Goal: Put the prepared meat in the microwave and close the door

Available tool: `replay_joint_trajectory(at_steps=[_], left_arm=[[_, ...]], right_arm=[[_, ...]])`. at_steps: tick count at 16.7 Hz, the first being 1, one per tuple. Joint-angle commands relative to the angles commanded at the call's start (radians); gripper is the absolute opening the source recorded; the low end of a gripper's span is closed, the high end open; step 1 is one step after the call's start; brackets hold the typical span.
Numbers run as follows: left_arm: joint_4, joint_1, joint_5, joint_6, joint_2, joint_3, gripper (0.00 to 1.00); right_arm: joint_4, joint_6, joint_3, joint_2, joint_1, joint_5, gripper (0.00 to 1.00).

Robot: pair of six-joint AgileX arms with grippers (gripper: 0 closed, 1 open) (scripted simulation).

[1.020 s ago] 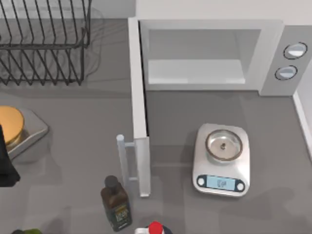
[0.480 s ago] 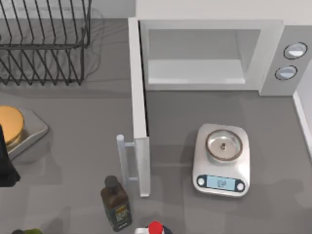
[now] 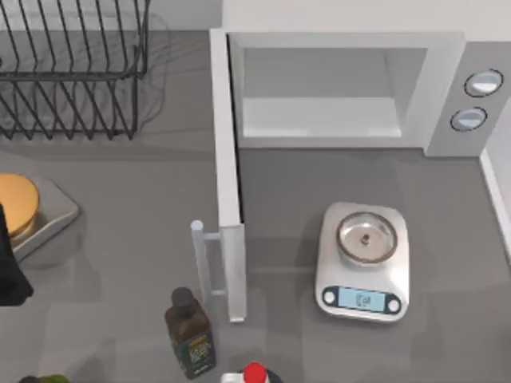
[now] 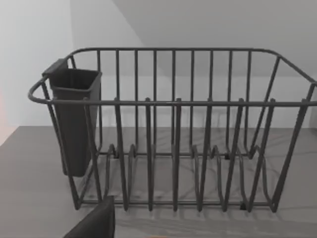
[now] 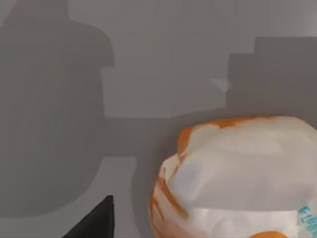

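The orange-brown, cream-patched lump of prepared meat point(image 5: 237, 178) sits close under the right wrist camera; whether the right gripper grasps it cannot be told. Step in hand: transport. The large white-grey microwave point(image 3: 447, 88) stands with its mesh-windowed door point(image 3: 227, 191) swung open beside the digital scale point(image 3: 364, 262). Next: carry the meat into the cavity.

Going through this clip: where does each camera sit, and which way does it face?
Top view: above the table, looking down on the open microwave, its door and the scale; left arm at the left edge.
Left wrist view: on the left arm, facing the dish rack, which the top view also shows.
Right wrist view: on the right arm, close above the meat.
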Motion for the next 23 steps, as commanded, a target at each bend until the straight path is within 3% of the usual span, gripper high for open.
replay_joint_trajectory(at_steps=[4,9,22,23], left_arm=[[0.0,0.0,0.0,0.0,0.0,0.0,1.0],[0.0,0.0,0.0,0.0,0.0,0.0,1.0],[0.0,0.0,0.0,0.0,0.0,0.0,1.0],[0.0,0.0,0.0,0.0,0.0,0.0,1.0]], right_arm=[[0.156,0.001,-0.078,0.082,0.0,0.0,1.0],[0.175,0.001,-0.088,0.092,0.0,0.0,1.0],[0.175,0.001,-0.088,0.092,0.0,0.0,0.02],[0.175,0.001,-0.088,0.092,0.0,0.0,0.0]])
